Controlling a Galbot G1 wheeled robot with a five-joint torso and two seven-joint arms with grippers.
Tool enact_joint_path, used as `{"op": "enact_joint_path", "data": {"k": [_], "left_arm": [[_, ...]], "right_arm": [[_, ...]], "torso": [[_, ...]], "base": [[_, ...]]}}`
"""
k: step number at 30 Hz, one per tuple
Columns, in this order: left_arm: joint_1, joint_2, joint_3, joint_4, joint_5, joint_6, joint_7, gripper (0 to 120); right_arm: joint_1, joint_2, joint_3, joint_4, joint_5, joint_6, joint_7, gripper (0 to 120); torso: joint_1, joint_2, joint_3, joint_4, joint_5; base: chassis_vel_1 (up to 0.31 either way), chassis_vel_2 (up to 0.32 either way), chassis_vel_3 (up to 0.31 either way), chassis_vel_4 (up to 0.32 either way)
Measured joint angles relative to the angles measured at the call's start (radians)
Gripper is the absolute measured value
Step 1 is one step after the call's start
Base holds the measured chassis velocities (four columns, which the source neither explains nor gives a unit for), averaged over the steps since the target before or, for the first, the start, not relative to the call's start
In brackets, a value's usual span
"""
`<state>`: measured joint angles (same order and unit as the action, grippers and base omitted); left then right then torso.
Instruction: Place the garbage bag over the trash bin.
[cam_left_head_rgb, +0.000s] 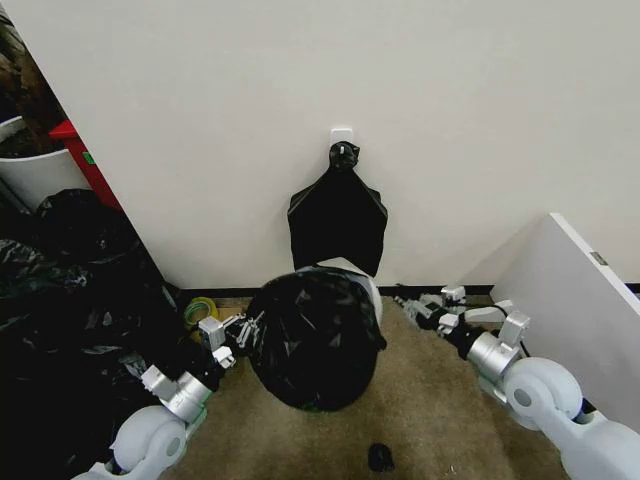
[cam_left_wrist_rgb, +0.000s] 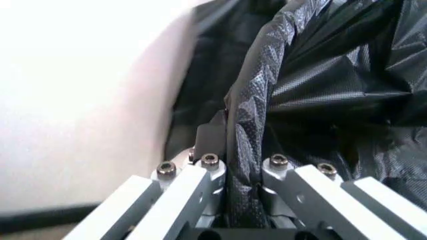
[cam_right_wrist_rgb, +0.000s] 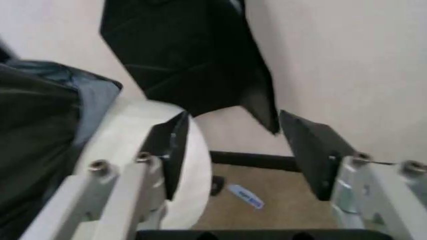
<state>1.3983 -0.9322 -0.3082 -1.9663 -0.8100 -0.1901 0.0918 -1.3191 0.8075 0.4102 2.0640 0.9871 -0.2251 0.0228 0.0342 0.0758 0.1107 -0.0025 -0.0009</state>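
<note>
The glossy black garbage bag (cam_left_head_rgb: 315, 340) is draped over most of the trash bin (cam_left_head_rgb: 358, 274), whose white wall shows at the far right side. My left gripper (cam_left_head_rgb: 243, 333) is at the bag's left edge; the left wrist view shows that gripper (cam_left_wrist_rgb: 243, 172) shut on a fold of the garbage bag (cam_left_wrist_rgb: 320, 80). My right gripper (cam_left_head_rgb: 425, 306) hovers to the right of the bin, open. In the right wrist view the right gripper (cam_right_wrist_rgb: 240, 150) has its jaws spread, one black pad (cam_right_wrist_rgb: 170, 147) beside the white trash bin (cam_right_wrist_rgb: 130, 135) and the garbage bag (cam_right_wrist_rgb: 33, 125) over the bin's far side.
A flat black bundle (cam_left_head_rgb: 338, 215) hangs from a white wall hook behind the bin. A big heap of black sacks (cam_left_head_rgb: 70, 300) fills the left. A white panel (cam_left_head_rgb: 580, 300) stands on the right. A yellow-green roll (cam_left_head_rgb: 200, 310) and a small black object (cam_left_head_rgb: 380, 457) lie on the carpet.
</note>
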Motion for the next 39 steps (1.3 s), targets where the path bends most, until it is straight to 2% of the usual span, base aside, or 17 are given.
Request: {"op": "enact_joint_path", "data": {"k": [2,5,8,9,11,13,15,17,18,23,28,31,33,35,39], "left_arm": [[-0.004,-0.002,0.004,-0.011,-0.003,0.031,-0.04,3],[-0.017,-0.005,0.015,-0.042,-0.024,0.14,-0.167,3],[-0.021,-0.005,0.018,-0.048,-0.034,0.171,-0.2,3],[-0.025,-0.007,0.025,-0.052,-0.039,0.202,-0.241,3],[-0.028,-0.01,0.034,-0.052,-0.043,0.221,-0.276,3],[-0.036,-0.021,0.057,-0.052,-0.059,0.249,-0.334,3],[-0.039,-0.025,0.065,-0.051,-0.062,0.252,-0.344,3],[-0.05,-0.049,0.117,-0.039,-0.055,0.254,-0.367,3],[-0.05,-0.049,0.117,-0.039,-0.055,0.254,-0.367,3],[-0.076,-0.08,0.217,-0.031,-0.006,0.252,-0.409,3],[-0.082,-0.091,0.246,-0.036,0.034,0.251,-0.426,3],[-0.081,-0.101,0.263,-0.044,0.07,0.249,-0.435,3],[-0.08,-0.102,0.264,-0.044,0.079,0.247,-0.435,3],[-0.076,-0.104,0.266,-0.045,0.104,0.24,-0.434,3],[-0.074,-0.106,0.267,-0.048,0.135,0.236,-0.425,3]], "right_arm": [[-0.01,0.006,0.005,0.028,-0.007,-0.012,0.04,58],[-0.027,0.046,-0.003,0.141,-0.023,-0.048,0.204,73],[-0.036,0.063,-0.018,0.202,-0.024,-0.069,0.259,79],[-0.049,0.081,-0.045,0.276,-0.024,-0.097,0.308,85],[-0.059,0.097,-0.074,0.325,-0.022,-0.122,0.344,89],[-0.068,0.12,-0.125,0.379,-0.011,-0.167,0.391,81],[-0.07,0.125,-0.139,0.388,-0.008,-0.179,0.4,77],[-0.063,0.153,-0.2,0.394,-0.001,-0.238,0.442,64],[-0.063,0.153,-0.2,0.394,-0.001,-0.238,0.442,64],[0.012,0.218,-0.296,0.332,0.03,-0.345,0.53,41],[0.066,0.261,-0.364,0.291,0.045,-0.397,0.606,29],[0.109,0.298,-0.42,0.216,0.037,-0.423,0.666,12],[0.117,0.304,-0.43,0.199,0.032,-0.427,0.679,11],[0.139,0.324,-0.458,0.142,0.01,-0.437,0.716,1],[0.173,0.351,-0.492,0.075,-0.018,-0.44,0.739,0]], "torso": [[0.0,0.0,0.0,-0.0001,0.0003],[0.0,0.0,0.0,0.0,0.0003],[0.0,0.0,0.0,0.0001,0.0004],[0.0,0.0,0.0,0.0001,0.0],[0.0,0.0,0.0,0.0,-0.0003],[0.0,0.0,0.0,0.0,0.0003],[0.0,0.0,0.0,0.0001,0.0002],[0.0,0.0,0.0,-0.0001,0.0],[0.0,0.0,0.0,-0.0001,0.0],[0.0,0.0,0.0,-0.0001,0.0003],[0.0,0.0,0.0,0.0002,0.0004],[0.0,0.0,0.0,0.0,0.0003],[0.0,0.0,0.0,0.0,0.0002],[0.0,0.0,0.0,0.0001,0.0003],[0.0,0.0,0.0,-0.0001,0.0002]], "base": [[0.0,0.0,0.0,0.0],[0.0,0.0,0.0,0.0],[0.0,0.0,0.0,0.0],[0.0,0.0,0.0,0.0],[0.0,0.0,0.0,0.0],[0.0,0.0,0.0,0.0],[0.0,0.0,0.0,0.0],[0.0,0.0,0.0,0.0],[0.0,0.0,0.0,0.0],[0.0,0.0,0.0,0.0],[0.0,0.0,0.0,0.0],[0.0,0.0,0.0,0.0],[0.0,0.0,0.0,0.0],[0.0,0.0,0.0,0.0],[0.0,0.0,0.0,0.0]]}}
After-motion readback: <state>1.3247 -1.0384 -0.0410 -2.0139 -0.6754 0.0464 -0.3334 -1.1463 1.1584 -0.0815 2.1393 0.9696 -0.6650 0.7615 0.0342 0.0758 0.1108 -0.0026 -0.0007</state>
